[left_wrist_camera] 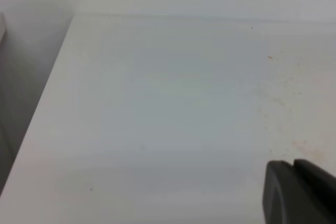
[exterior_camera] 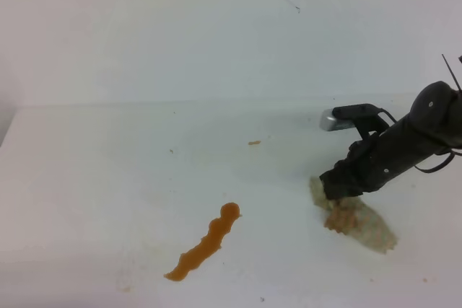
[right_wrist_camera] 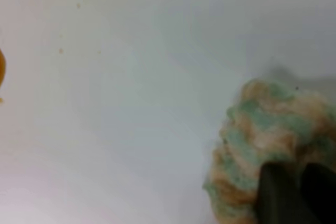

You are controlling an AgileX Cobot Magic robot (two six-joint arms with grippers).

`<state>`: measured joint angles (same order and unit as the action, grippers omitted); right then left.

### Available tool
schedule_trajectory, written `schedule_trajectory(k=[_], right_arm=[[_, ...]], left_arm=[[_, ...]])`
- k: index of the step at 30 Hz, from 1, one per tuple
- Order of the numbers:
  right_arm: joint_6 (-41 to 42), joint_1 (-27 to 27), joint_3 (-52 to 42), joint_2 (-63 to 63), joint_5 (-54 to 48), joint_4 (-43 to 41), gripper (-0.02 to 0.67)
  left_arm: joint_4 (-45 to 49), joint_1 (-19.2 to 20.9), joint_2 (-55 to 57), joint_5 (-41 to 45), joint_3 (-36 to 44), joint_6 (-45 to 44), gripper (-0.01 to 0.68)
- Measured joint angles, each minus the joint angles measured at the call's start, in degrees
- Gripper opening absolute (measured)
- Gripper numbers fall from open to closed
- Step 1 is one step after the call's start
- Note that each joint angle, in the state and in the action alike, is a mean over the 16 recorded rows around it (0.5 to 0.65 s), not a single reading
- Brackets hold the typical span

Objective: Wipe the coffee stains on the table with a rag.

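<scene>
The rag [exterior_camera: 355, 217] lies flat on the right part of the table [exterior_camera: 108, 178], near the front edge; its long axis runs diagonally, from an upper-left end down to a blunt lower-right end; it is pale with brown-orange blotches, and in the right wrist view [right_wrist_camera: 262, 145] it shows greenish and tan patches. The right claw [exterior_camera: 336, 191] is down on the rag's upper-left part, its black tips touching the cloth; most of the rag stretches out to the lower right of the claw; in the right wrist view two dark fingers [right_wrist_camera: 278, 195] stand side by side with a narrow gap, pressed into the cloth, and I cannot tell whether they pinch it.

The coffee stain [exterior_camera: 206, 244], a wavy orange-brown streak, lies well to the left of the rag and apart from it; it slants from a lower-left end up to a rounded blob at the upper right.

The left claw [left_wrist_camera: 299, 192] shows only as a dark block at the lower right of its own view, over bare table; whether it is apart or together cannot be told.
</scene>
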<state>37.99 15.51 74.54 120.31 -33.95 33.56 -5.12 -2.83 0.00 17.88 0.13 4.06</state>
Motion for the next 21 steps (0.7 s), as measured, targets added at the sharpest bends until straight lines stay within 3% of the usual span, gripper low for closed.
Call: schedule_trajectory(k=[9, 21], right_arm=[[2.1, 2.1, 2.6, 0.4, -3.4, 4.5, 0.033], [4.8, 13.8, 12.3, 1.0, -10.3, 13.0, 0.019]], left_arm=[[0.0, 0.0, 0.0, -0.1, 0.0, 0.0, -0.002], [0.0, 0.0, 0.0, -0.1, -0.1, 0.0, -0.002]])
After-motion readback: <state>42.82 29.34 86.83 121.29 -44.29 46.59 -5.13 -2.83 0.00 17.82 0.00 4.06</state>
